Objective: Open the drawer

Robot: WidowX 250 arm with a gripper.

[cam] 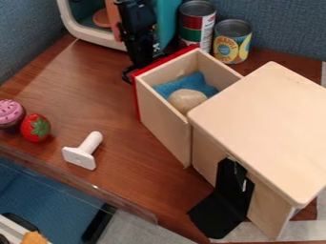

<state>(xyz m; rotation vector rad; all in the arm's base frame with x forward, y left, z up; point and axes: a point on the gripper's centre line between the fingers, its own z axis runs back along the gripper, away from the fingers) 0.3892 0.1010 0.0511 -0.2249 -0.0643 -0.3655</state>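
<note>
A brown wooden tabletop point(121, 176) is being backed by blue fabric point(280, 24). A pale wooden drawer point(162, 126) with a red front point(136, 102) is being seen open, blue cloth point(185, 83) and a rounded beige object point(187, 100) being held inside. The black 2-finger gripper point(140, 66) is being seen at its far left; whether it is being clenched or released cannot be told.

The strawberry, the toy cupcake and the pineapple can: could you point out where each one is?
strawberry point(34, 128), camera view, on its red body
toy cupcake point(9, 112), camera view, on its pink icing
pineapple can point(230, 46), camera view, on its label
</note>
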